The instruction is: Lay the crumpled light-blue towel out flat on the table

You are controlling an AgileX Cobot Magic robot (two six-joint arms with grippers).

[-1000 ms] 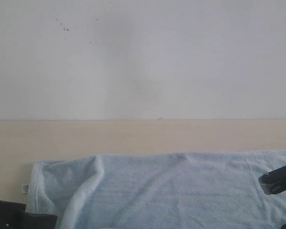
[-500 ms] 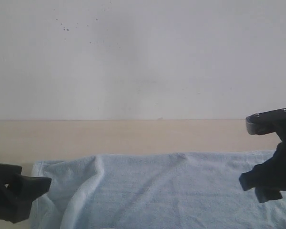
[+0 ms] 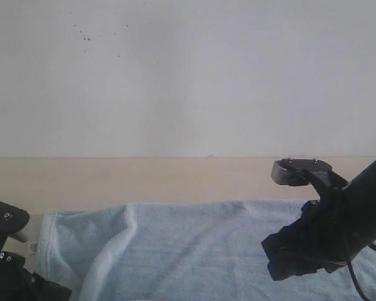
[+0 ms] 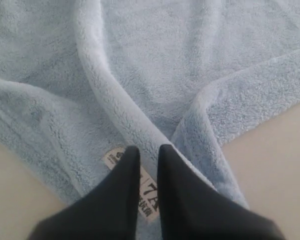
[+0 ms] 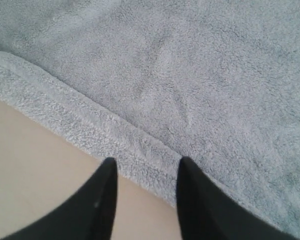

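The light-blue towel (image 3: 207, 251) lies spread across the near part of the beige table (image 3: 175, 179). A raised fold (image 3: 113, 251) runs through its left part, and the white tag (image 3: 32, 247) sits at its left edge. My left arm (image 3: 6, 219) is at the towel's left end. Its gripper (image 4: 147, 150) hovers over the tag (image 4: 112, 157) and the fold (image 4: 105, 85), jaws only a little apart, holding nothing. My right arm (image 3: 326, 244) is above the towel's right part. Its gripper (image 5: 146, 165) is open, straddling the hem (image 5: 140, 145) where towel (image 5: 215, 75) meets table (image 5: 40, 165).
A white wall (image 3: 188, 75) rises behind the table's far edge. Bare tabletop runs between the towel's far hem and the wall. The towel's near edge is cut off by the bottom of the exterior view.
Both arms have come further into view. The right arm has swung left over the towel's right part. The left arm has shifted by the towel's left end. The towel has not moved.
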